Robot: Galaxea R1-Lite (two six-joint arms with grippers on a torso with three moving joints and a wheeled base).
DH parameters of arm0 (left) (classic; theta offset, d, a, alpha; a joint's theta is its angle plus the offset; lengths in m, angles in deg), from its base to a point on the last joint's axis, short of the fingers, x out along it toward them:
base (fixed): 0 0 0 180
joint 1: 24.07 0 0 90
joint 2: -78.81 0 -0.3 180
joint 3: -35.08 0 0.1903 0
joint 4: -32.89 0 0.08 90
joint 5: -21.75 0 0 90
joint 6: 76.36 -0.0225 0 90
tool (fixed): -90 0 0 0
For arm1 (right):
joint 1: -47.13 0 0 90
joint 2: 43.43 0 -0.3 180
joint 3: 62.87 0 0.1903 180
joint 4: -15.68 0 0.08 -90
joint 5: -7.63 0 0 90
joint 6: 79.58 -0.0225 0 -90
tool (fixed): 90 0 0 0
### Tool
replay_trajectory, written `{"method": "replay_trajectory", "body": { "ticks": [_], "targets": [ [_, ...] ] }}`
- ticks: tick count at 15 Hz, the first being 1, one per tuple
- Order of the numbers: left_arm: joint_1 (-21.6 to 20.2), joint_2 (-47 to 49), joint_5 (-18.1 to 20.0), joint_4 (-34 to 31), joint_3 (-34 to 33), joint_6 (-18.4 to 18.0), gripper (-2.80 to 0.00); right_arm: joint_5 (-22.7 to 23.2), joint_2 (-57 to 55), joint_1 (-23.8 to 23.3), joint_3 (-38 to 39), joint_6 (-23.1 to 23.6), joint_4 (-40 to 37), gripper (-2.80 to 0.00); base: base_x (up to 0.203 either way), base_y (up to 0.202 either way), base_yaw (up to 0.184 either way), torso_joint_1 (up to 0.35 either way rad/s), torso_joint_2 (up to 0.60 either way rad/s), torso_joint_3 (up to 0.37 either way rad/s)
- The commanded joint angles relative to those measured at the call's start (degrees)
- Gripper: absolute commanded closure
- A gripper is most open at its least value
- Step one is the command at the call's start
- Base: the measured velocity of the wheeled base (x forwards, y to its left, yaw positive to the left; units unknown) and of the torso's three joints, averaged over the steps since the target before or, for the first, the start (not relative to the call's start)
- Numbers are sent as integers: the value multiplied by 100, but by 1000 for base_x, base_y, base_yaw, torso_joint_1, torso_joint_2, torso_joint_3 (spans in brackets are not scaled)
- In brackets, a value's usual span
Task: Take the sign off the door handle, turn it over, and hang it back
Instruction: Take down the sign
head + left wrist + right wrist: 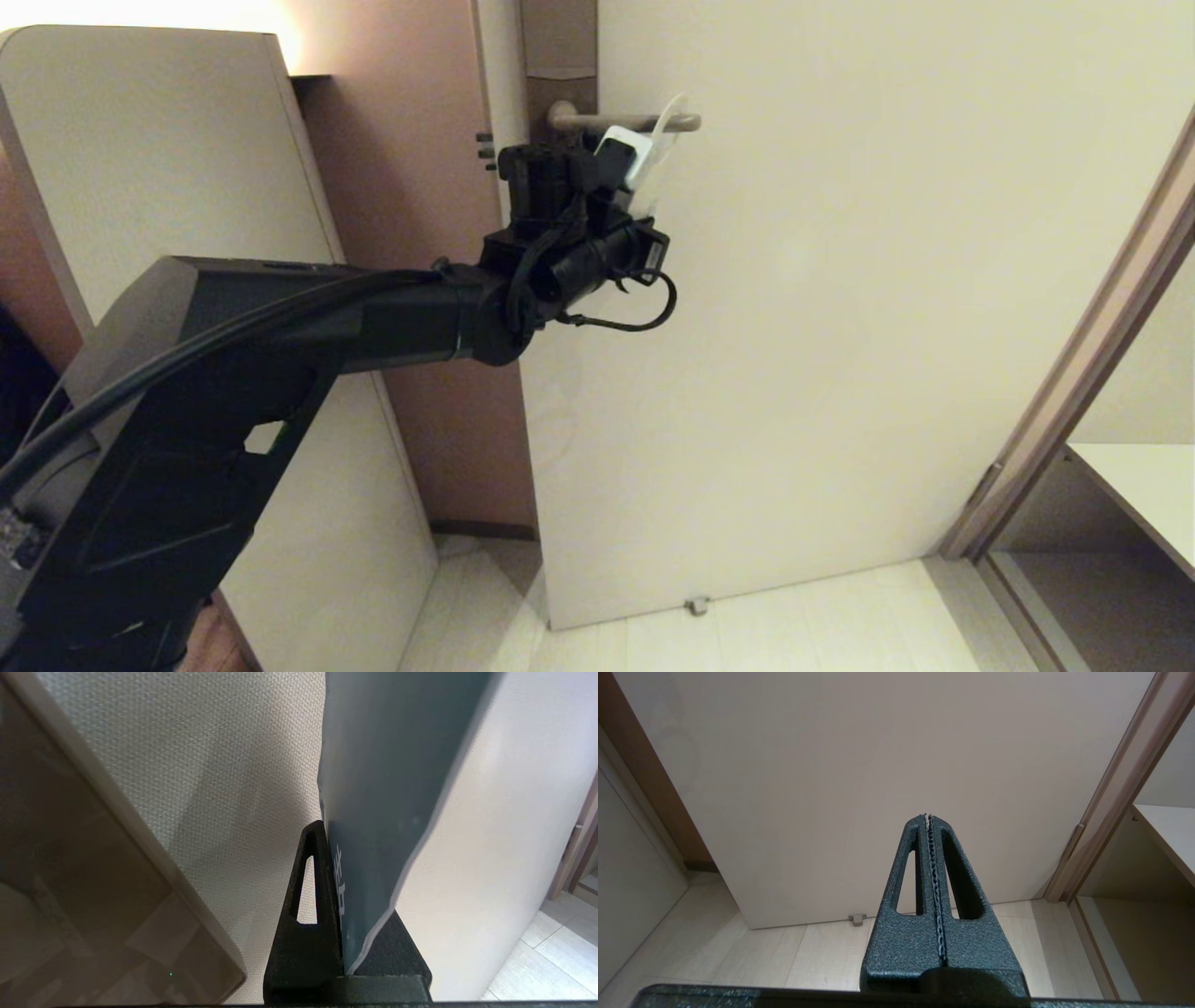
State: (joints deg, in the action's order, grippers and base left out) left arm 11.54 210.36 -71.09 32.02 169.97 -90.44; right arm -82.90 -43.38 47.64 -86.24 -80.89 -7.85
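Note:
The door handle (624, 121) is a grey-bronze lever on a tall plate of a darker colour on the pale door. My left gripper (644, 187) reaches up just below it and is shut on the sign (667, 131). In the head view the sign shows edge-on as a thin white strip. Its top crosses the lever near the free end, and I cannot tell whether the hole is round the lever. In the left wrist view the sign's teal face (392, 788) with white lettering rises from my left gripper (327, 830). My right gripper (928, 816) is shut and empty, low before the door.
The pale door (840, 327) fills the middle, with a small stop (695, 607) at its foot. A beige cabinet panel (168, 159) stands at the left. A door frame (1083, 373) and a white shelf (1148, 485) are at the right.

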Motion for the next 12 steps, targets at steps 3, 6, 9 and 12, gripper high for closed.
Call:
{"method": "replay_trajectory", "body": {
  "ticks": [3, 6, 9, 12],
  "targets": [
    [-19, 46, 37, 209, 7, -33, 0, 0, -5, 2, 0, 0, -2, 0, 0, 0, 0, 0, 0, 0],
    [-37, 37, 157, 260, 10, -34, 0, 0, -5, 2, 0, 0, -2, 0, 0, 0, 0, 0, 0, 0],
    [-98, 37, 179, 265, 10, -51, 0, 0, -5, 2, 0, 0, -2, 0, 0, 0, 0, 0, 0, 0],
    [-98, 37, 179, 256, 10, -77, 0, 0, -5, 2, 0, 0, -2, 0, 0, 0, 0, 0, 0, 0]
  ]
}}
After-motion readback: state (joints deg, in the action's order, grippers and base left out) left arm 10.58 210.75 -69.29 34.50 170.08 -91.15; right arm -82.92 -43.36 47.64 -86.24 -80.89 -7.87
